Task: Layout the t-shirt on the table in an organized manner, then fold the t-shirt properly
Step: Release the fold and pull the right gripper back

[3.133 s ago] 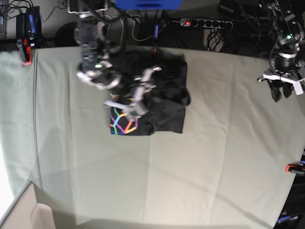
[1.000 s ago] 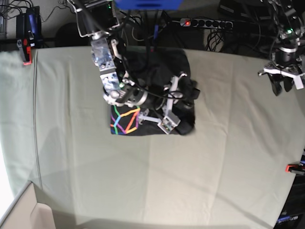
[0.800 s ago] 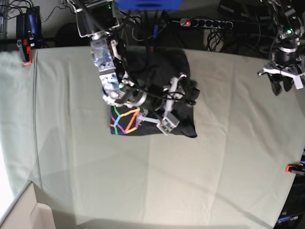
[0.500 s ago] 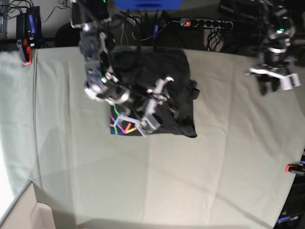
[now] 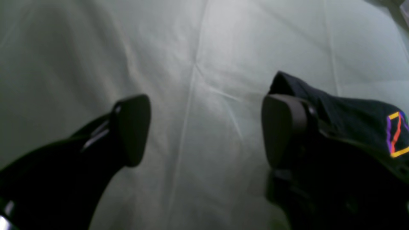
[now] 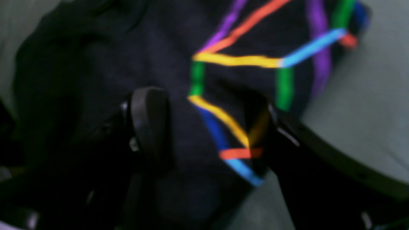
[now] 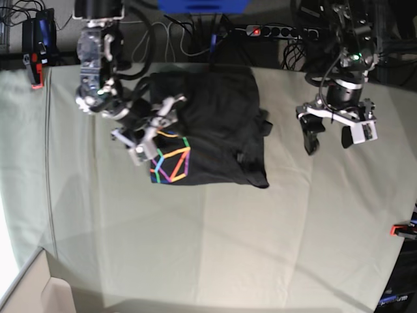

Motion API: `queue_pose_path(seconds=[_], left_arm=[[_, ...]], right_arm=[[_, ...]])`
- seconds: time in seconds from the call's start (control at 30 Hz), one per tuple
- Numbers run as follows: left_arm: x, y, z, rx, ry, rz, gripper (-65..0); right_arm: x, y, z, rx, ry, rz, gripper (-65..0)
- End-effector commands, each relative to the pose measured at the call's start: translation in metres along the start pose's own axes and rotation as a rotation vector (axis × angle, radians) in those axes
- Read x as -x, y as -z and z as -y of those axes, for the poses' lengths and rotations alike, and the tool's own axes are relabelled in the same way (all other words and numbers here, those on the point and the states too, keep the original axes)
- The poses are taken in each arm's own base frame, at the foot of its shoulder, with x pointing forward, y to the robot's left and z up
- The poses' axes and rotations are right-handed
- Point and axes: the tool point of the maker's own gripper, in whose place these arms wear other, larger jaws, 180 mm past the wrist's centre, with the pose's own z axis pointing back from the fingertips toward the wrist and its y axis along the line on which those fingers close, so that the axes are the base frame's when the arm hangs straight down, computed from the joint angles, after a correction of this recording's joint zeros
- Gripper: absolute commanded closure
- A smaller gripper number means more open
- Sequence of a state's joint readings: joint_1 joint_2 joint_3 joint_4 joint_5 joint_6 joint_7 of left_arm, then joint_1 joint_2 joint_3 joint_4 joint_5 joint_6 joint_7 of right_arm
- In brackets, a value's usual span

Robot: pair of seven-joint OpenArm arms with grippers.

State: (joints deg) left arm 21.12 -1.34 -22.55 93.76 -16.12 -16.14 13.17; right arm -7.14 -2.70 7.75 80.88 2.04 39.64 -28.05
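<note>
My arms are black and silver-grey jointed links trailing dark cables, each lit by a small green light, and my left gripper (image 7: 333, 134) and right gripper (image 7: 148, 128) carry white brackets and rounded matte-black finger pads (image 5: 132, 129).

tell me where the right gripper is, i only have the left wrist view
observer: The right gripper is over the shirt, at the edge near its print.
operator: is it gripping cloth
observer: It does not look so. In its wrist view the jaws stand apart with the print between them. The picture is blurred, but nothing looks pinched.
operator: how does the whole shirt look
observer: In the base view it is a folded, roughly rectangular bundle. A small flap sticks out on the side facing your left gripper.
</note>
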Motion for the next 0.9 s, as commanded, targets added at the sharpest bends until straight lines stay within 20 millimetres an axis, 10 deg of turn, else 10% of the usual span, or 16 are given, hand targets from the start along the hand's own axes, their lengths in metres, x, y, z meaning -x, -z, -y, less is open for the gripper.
queue_pose_path(seconds=[0.0,0.23,0.47,0.63,0.87], left_arm=[[-0.013,-0.001,-0.003,-0.001,0.012,0.046,-52.5],[-0.029,-0.011,-0.054,-0.124,0.019,0.082,-52.5],[-0.036,-0.015,-0.067,-0.159,0.019,0.099,-52.5],[-0.015,-0.012,-0.066,-0.159,-0.010,0.052,-52.5],[0.021,-0.002,0.020,0.010,-0.094,-0.013,-54.7]], right_arm=[[-0.008,-0.002,0.009,0.013,0.001,0.029,-39.1],[0.004,-0.023,0.048,0.107,0.030,0.015,-39.1],[0.010,-0.030,0.041,0.106,0.030,0.017,-39.1],[-0.025,-0.049,0.022,0.127,-0.017,0.121,-39.4],[-0.028,-0.060,0.002,0.113,-0.047,0.137,-39.3]])
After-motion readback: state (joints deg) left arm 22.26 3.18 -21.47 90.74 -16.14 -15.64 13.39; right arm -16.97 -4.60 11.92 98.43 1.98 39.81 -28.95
